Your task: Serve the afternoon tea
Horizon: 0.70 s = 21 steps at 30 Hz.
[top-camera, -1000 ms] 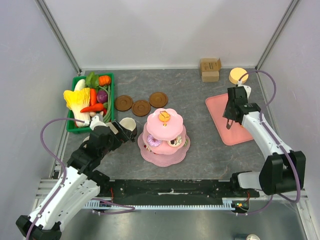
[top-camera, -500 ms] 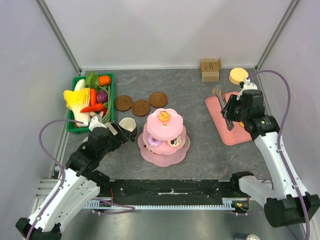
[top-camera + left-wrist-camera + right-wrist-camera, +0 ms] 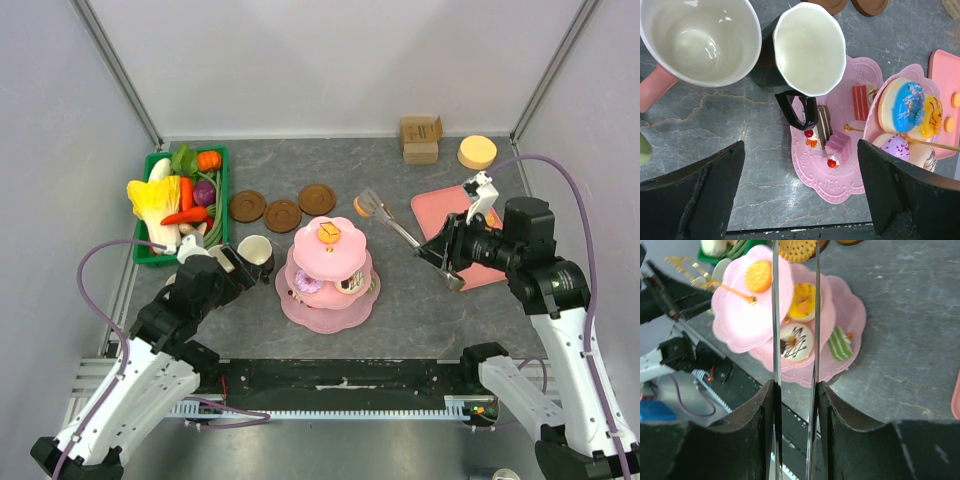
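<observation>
Right pincer [image 3: 447,256] has swung left off the pink tray [image 3: 432,212], clamped on metal tongs [image 3: 405,232] whose tips carry an orange biscuit [image 3: 360,206] (close by the far right side of the pink tiered stand [image 3: 320,322]). Left pincer [image 3: 800,165] stands wide open and empty over the bench [image 3: 400,310] beside the dark mug [image 3: 810,47] and pink mug [image 3: 695,40]; brown saucers [image 3: 283,213] lie beyond.

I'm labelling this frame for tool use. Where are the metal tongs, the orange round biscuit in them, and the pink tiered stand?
Metal tongs [image 3: 402,231]: top view, middle of the arms.
Orange round biscuit [image 3: 796,250]: right wrist view, its face.
Pink tiered stand [image 3: 310,244]: top view, top tier's bare rim.
</observation>
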### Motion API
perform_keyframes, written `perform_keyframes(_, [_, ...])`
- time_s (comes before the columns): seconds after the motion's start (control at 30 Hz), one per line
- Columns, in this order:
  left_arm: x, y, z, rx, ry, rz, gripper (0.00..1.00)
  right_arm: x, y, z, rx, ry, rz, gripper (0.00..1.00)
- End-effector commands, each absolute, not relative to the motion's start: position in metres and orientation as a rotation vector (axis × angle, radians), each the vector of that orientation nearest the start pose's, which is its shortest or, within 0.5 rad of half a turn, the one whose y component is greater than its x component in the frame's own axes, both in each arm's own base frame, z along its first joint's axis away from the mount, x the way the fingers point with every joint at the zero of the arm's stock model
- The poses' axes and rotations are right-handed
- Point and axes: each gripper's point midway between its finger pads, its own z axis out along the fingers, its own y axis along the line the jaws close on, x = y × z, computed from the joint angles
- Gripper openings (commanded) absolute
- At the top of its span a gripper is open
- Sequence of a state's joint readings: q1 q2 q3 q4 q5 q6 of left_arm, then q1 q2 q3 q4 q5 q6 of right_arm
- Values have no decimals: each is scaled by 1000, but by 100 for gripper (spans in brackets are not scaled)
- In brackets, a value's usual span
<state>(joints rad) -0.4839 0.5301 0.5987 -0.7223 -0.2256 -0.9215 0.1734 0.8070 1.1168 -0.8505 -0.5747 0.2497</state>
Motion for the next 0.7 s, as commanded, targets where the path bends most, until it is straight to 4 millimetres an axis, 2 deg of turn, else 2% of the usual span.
perform_keyframes(0.0, [197, -90, 164, -590, 2150, -496, 99, 169, 153, 315, -415, 2032, 941, 35])
perform_keyframes(0.17, [195, -87, 162, -606, 2144, -491, 99, 159, 160, 316, -462, 2028, 986, 36])
perform_keyframes(0.47, [196, -84, 163, -615, 2138, -475, 99, 148, 159, 304, -486, 2078, 965, 39])
perform_keyframes(0.67, [196, -84, 160, -626, 2142, -468, 99, 149, 158, 303, -485, 2088, 949, 41])
